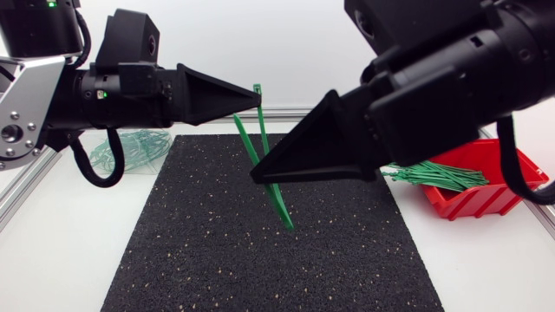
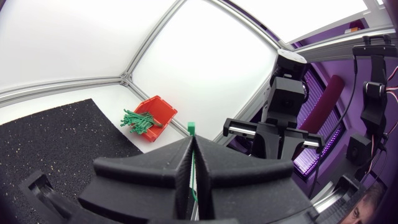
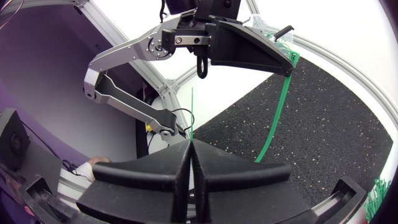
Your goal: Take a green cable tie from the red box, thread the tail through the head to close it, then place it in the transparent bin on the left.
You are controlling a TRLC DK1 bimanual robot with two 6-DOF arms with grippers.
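Tie (image 1: 284,208): 1, green, held over mat (image 1: 260,260); my left gripper (image 1: 258,97) and right gripper (image 1: 254,176) were each clamped tight on it.

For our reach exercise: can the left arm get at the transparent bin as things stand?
Probably not yet: the transparent bin lies close with nothing between, but the left end effector and right end effector both grip the cable tie.
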